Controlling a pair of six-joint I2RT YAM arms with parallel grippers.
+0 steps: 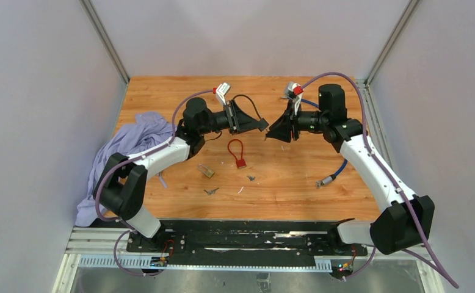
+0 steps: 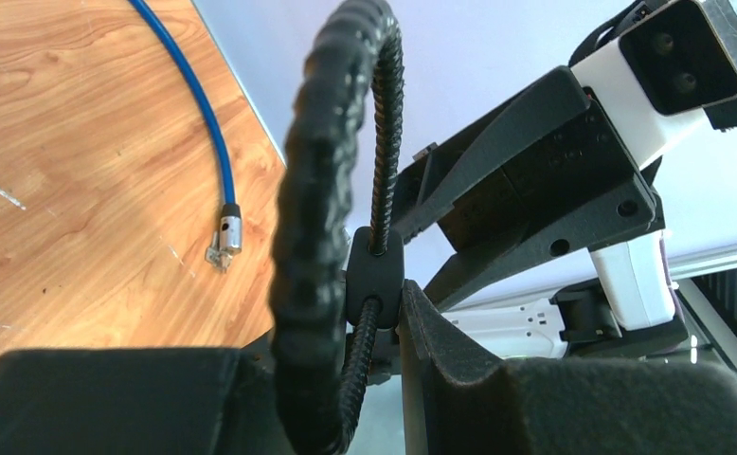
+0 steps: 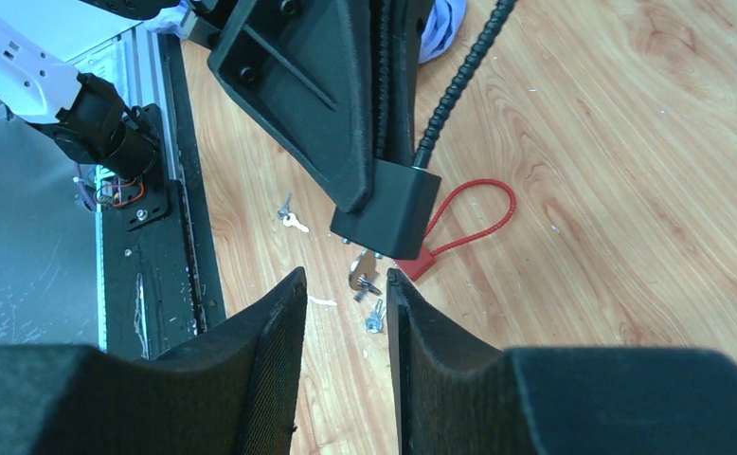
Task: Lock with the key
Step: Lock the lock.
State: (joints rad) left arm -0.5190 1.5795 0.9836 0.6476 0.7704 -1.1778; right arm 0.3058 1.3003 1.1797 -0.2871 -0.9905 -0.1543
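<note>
My left gripper [image 1: 261,125] [image 2: 376,327] is shut on the black body of a cable lock [image 2: 375,275] [image 3: 389,207], held above the table's middle. The lock's black cable [image 2: 332,152] loops up in front of the left wrist camera. A silver key [image 3: 364,272] sticks out of the lock body's underside. My right gripper [image 1: 274,132] [image 3: 346,280] faces the left one, open. In the right wrist view the key shows in the gap between its fingertips, apart from both pads. I cannot tell whether the key is between the tips or just beyond them.
On the wooden table [image 1: 296,183] lie a red cable lock [image 1: 237,152] [image 3: 469,213], a brass padlock [image 1: 206,171], loose keys [image 1: 250,177] [image 1: 210,191] [image 3: 374,318], and a blue cable [image 1: 336,173] [image 2: 194,104]. A purple cloth [image 1: 131,143] hangs over the left edge.
</note>
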